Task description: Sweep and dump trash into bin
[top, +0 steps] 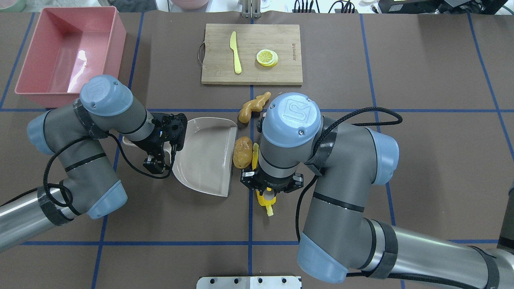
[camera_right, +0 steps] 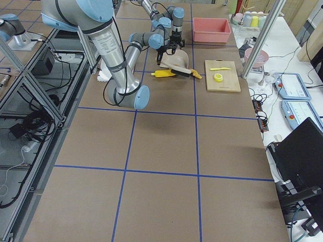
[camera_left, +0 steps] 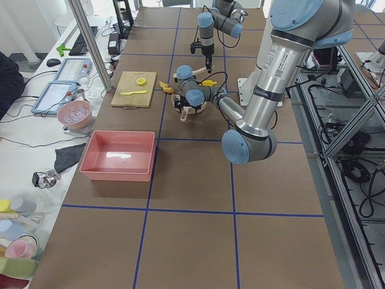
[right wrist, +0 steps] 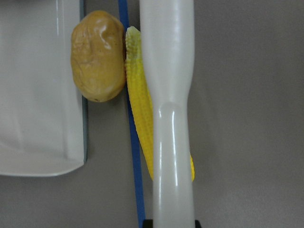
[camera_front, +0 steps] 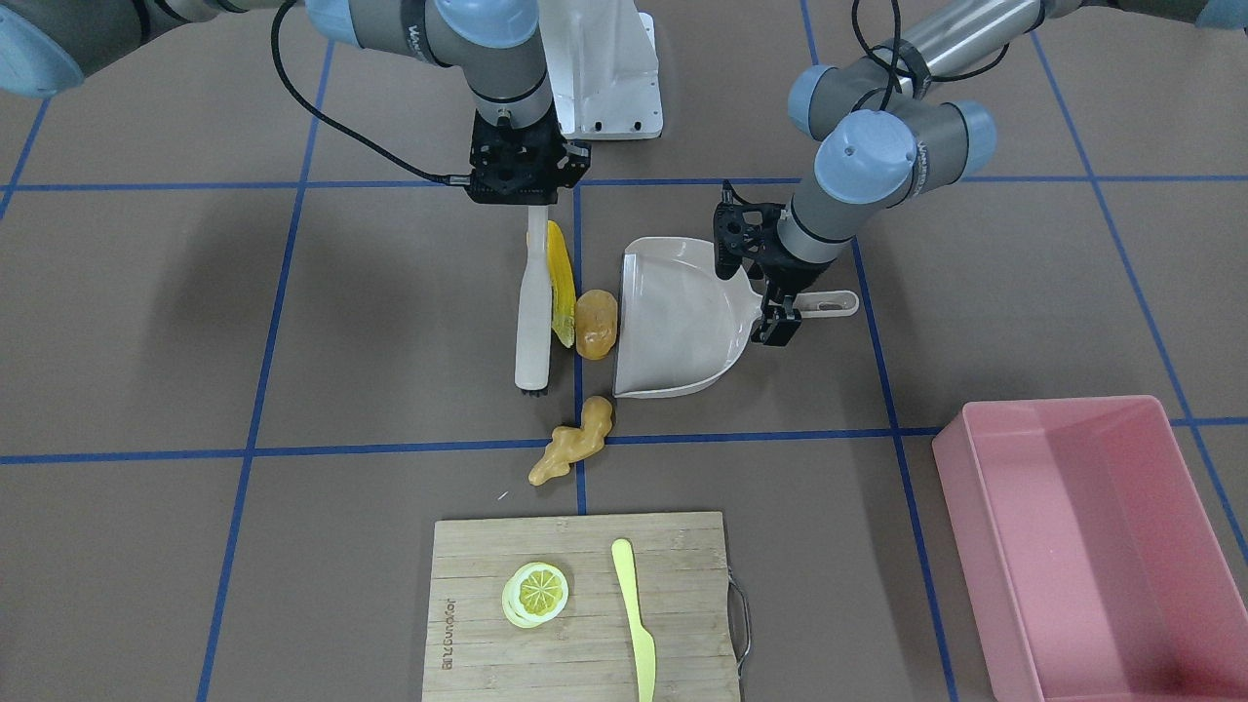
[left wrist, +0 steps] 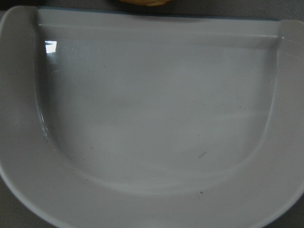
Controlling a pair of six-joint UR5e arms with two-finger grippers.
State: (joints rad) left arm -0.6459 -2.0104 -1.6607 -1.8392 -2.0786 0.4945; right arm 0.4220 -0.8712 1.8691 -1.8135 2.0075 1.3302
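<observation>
Sweeping near the middle of the table, the right gripper, clamped on the brush, pins corn and potato at the lip of the dustpan with the left gripper open at its handle; next they need pushing in, then the ginger, with the bin at the far-left corner.

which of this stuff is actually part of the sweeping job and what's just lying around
Part of the job: corn cob, potato, ginger root, brush, dustpan, pink bin.
Just lying about: cutting board, lemon slice, yellow knife.
</observation>
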